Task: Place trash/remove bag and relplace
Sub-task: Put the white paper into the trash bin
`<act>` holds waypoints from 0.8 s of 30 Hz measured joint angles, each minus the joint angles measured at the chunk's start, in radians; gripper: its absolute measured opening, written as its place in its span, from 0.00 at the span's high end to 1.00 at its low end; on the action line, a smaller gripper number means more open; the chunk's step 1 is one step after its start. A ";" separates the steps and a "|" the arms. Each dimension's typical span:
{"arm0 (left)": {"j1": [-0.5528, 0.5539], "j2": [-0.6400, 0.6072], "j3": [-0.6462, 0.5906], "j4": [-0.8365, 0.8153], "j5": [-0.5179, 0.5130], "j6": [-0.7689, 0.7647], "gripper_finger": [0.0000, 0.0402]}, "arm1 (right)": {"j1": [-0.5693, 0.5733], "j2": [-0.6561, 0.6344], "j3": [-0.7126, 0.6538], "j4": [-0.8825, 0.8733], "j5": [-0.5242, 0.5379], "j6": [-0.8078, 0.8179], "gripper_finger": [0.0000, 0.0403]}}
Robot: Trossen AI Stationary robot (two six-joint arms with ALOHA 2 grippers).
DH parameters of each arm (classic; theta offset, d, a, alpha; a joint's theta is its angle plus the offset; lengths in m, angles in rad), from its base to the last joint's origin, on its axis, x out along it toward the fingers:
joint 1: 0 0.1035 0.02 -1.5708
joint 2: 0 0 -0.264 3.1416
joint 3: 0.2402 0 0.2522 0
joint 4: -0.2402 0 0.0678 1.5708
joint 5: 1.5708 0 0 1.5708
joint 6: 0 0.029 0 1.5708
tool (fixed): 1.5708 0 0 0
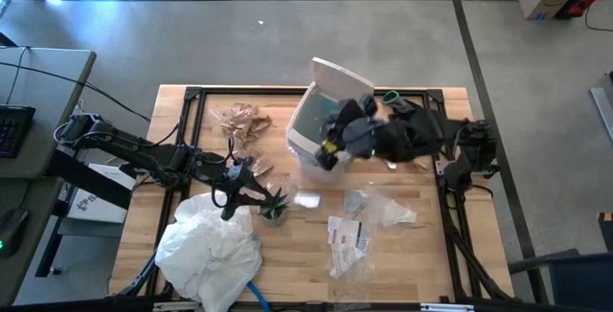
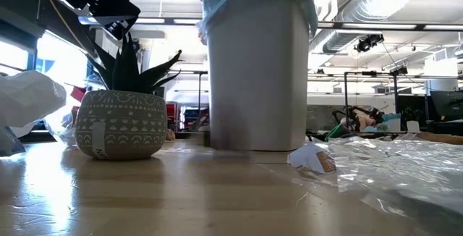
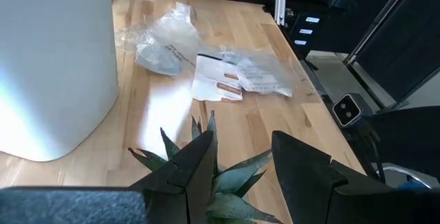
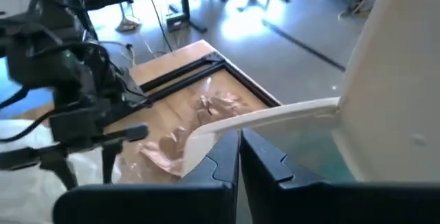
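The white bin [image 1: 311,125] stands toward the far middle of the wooden table [image 1: 421,264], its lid [image 1: 337,75] swung up, and a thin light-blue bag [image 2: 217,8] lines it, the edge folded over the rim as the low view shows. The right gripper [image 1: 330,149] is above the bin, its fingers [image 4: 223,159] pressed together in the air. Trash lies around the bin: crumpled brown paper pieces [image 1: 241,121] just to its left, another brown scrap [image 1: 257,168] near the left arm, and to the front right a clear crinkled wrapper [image 1: 383,207] with white paper scraps [image 1: 347,234] beside it. A small patch of reflected light lies on the table just in front of the bin. The left gripper [image 1: 241,189] hovers over the small potted plant [image 1: 273,207], which sits in front of and left of the bin; its fingers [image 3: 302,165] stand partly apart with the green leaves showing between them, and nothing is held. At the near left corner of the table lies a large crumpled white bag [image 1: 211,245], apart from the bin.
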 joint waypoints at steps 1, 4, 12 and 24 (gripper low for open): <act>0.000 0.000 0.000 -0.001 0.000 -0.002 0.67 | -0.015 -0.008 -0.011 -0.003 -0.022 0.001 1.00; 0.000 0.000 0.000 -0.006 0.000 -0.005 0.67 | -0.033 -0.012 -0.029 -0.014 -0.057 -0.006 1.00; 0.000 0.017 0.000 -0.065 -0.013 -0.006 0.67 | 0.166 0.050 -0.092 0.000 -0.146 -0.074 1.00; 0.000 0.109 0.000 -0.006 -0.014 0.036 0.67 | 0.353 0.153 -0.589 0.439 -0.209 0.260 0.92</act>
